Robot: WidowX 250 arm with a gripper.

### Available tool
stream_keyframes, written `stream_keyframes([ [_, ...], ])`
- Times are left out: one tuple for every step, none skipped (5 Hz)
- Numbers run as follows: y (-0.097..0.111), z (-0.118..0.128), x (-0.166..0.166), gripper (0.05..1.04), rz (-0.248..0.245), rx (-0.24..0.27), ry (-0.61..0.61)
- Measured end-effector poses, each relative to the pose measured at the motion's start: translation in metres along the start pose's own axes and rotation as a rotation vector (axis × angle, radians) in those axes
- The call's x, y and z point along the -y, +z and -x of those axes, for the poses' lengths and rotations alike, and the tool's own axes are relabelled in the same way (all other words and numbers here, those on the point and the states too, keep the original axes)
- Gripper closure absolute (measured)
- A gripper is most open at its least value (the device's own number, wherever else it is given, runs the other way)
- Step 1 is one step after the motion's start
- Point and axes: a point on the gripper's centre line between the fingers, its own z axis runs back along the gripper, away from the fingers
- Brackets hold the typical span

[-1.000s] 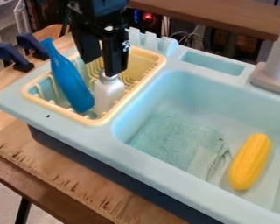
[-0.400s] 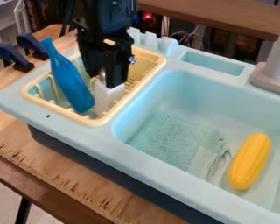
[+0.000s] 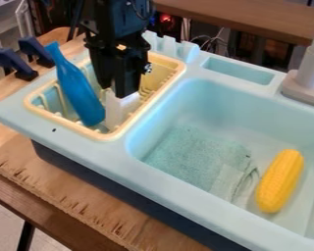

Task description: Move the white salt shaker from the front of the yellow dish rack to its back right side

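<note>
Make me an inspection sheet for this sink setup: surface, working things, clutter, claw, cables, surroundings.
Surface: wooden table under a pale blue toy sink; small dark spot on the rim's front left corner
Working things: white bottle and leaning blue bottle in the yellow rack
Clutter: yellow corn and greenish cloth in the basin
Claw: at the white bottle's top; grip unclear
Cables: thin wires behind the sink
Surroundings: dark blue clamps beyond the rack; brown shelf behind
</note>
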Motion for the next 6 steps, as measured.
stream_keyframes([
  [0.018, -0.006, -0.002, 0.567, 0.002, 0.042, 0.018],
  [0.050, -0.011, -0.009, 0.567, 0.030, 0.144, 0.069],
  [0.062, -0.013, -0.017, 0.567, 0.072, 0.191, 0.131],
  [0.060, -0.017, -0.020, 0.567, 0.100, 0.194, 0.161],
  [0.055, -0.022, -0.022, 0.567, 0.106, 0.189, 0.171],
  [0.047, -0.029, -0.021, 0.567, 0.110, 0.183, 0.175],
])
